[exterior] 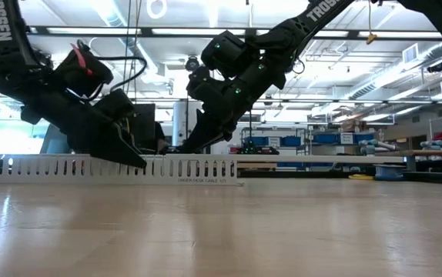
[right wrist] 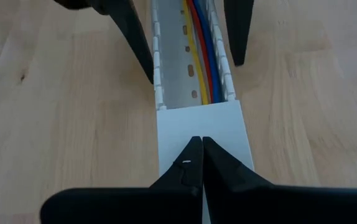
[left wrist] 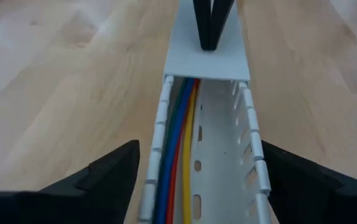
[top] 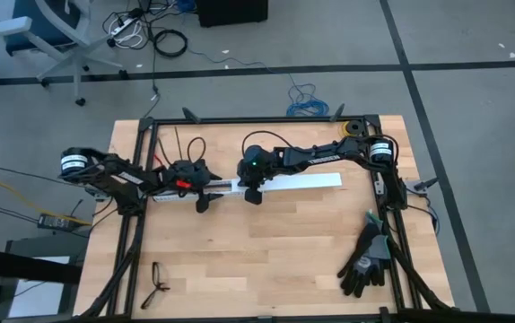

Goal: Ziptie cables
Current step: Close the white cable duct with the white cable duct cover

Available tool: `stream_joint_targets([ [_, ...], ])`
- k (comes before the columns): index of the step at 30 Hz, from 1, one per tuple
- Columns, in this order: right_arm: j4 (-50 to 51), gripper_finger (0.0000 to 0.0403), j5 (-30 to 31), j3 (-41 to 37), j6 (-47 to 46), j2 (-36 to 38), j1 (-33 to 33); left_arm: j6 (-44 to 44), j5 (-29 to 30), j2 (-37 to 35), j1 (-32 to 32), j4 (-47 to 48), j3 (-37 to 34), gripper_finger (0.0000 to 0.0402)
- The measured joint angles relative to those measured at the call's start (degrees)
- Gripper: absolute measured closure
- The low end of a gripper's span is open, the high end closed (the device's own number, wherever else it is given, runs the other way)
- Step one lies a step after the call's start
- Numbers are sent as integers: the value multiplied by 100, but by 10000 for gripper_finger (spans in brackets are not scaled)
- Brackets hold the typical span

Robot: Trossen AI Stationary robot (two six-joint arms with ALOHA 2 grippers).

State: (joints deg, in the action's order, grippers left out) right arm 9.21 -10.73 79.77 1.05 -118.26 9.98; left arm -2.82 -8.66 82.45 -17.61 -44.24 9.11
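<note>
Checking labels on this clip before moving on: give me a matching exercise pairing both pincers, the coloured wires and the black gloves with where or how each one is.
Things:
1. left pincer
2. right pincer
3. coloured wires
4. black gloves

States:
a. lying inside the white duct
b. shut, tip on the duct's cover
c. open, straddling the duct
d. by the table's right edge

Pairs: 1-c, 2-b, 3-a, 4-d

1. "TROSSEN" stands in white capitals on the left arm (exterior: 2, 31) in the low view, its top cut off.
2. "TROSS…", cut off, stands on the right arm (exterior: 321, 11).
3. Small grey lettering runs along the white slotted duct (exterior: 202, 179); too small to read surely.
</note>
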Motion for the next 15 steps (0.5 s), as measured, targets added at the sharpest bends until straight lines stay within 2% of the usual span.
stream_joint_targets([
  [8,-8,403,1,0,1,-2,0,5,-84,510,2,-189,201,104],
  [15,-14,403,3,-2,6,-4,0,3,-124,612,2,-535,203,140],
])
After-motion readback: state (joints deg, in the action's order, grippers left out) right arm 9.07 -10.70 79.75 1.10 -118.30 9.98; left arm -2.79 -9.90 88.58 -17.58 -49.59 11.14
